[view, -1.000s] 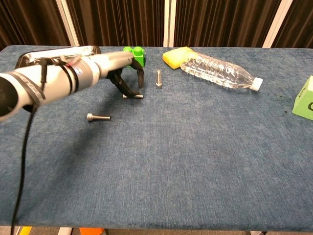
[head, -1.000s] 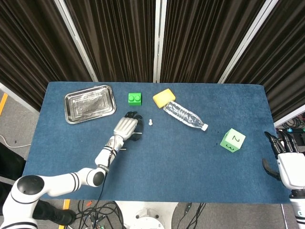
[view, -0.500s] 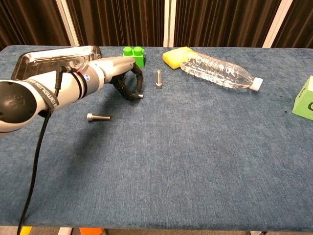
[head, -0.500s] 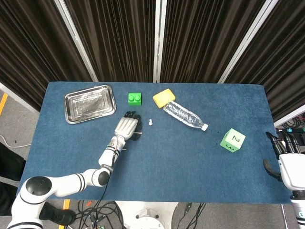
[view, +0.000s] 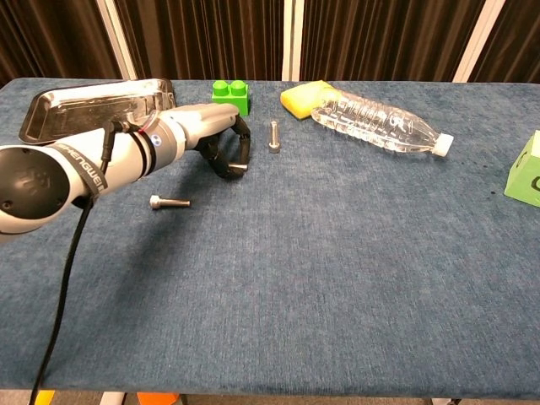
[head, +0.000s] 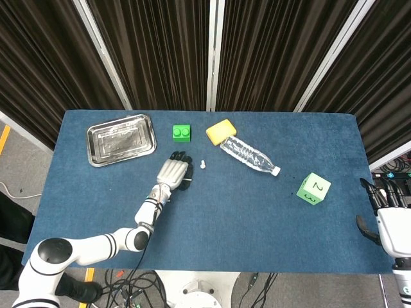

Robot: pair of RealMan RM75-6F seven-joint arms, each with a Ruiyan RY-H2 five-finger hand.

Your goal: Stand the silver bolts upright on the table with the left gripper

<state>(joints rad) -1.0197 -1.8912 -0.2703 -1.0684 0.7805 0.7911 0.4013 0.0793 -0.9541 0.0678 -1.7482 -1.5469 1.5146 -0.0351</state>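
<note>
Chest view only: your lying bolt [view: 170, 202], near side of upright bolt [view: 273, 135]. Left hand [view: 221, 145] just left of upright bolt, fingers [view: 241, 150] curled round a third bolt [view: 239, 167]. Head view only: right hand [head: 388, 212], fingers apart, empty.

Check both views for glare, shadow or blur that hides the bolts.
Head view: sharp, even light, but the left hand covers the bolt it works on; mild glare on the steel tray. Chest view: clear, soft shadows; the upright bolt and lying bolt read plainly.
</note>
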